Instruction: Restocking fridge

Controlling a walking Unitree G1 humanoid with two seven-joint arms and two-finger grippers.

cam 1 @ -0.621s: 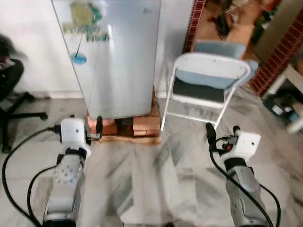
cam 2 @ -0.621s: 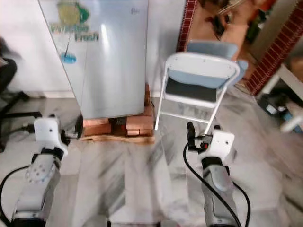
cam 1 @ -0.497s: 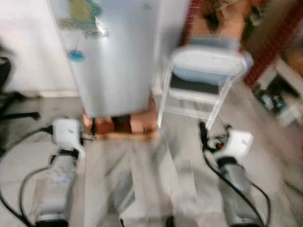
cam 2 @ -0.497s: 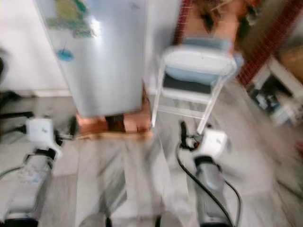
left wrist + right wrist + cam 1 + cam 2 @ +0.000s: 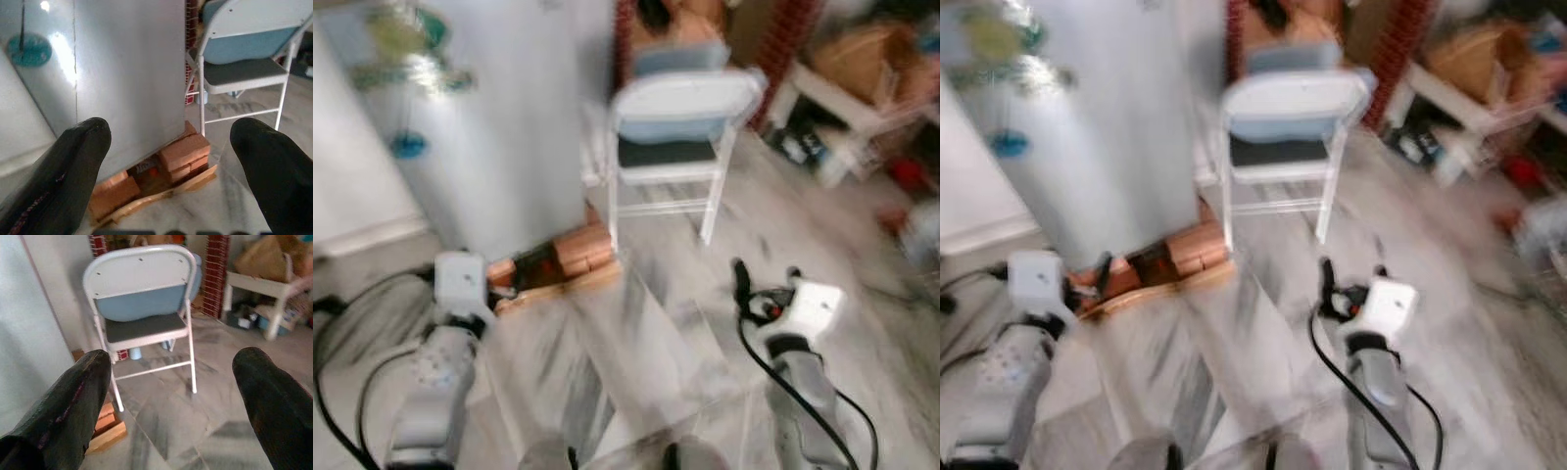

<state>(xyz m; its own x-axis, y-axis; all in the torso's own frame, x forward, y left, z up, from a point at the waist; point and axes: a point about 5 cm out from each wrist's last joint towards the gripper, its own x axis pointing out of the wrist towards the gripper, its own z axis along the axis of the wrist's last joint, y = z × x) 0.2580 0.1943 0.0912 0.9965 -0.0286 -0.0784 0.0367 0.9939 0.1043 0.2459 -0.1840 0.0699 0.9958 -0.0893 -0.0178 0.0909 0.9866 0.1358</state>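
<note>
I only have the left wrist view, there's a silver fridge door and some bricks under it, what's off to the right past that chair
Observer: Past the folding chair a white low table stands by a brick pillar, with clutter under it.
Operator: Is my other gripper holding anything?
Observer: No. The right gripper is open and empty, held above the marble floor, with the chair ahead of it.
Operator: Anything on the fridge door higher up?
Observer: Yes, the fridge carries a green and yellow logo near its top, above the blue round mark. The head views are blurred, so I cannot read it.
Operator: And my left gripper?
Observer: The left gripper is open, facing the bricks.
</note>
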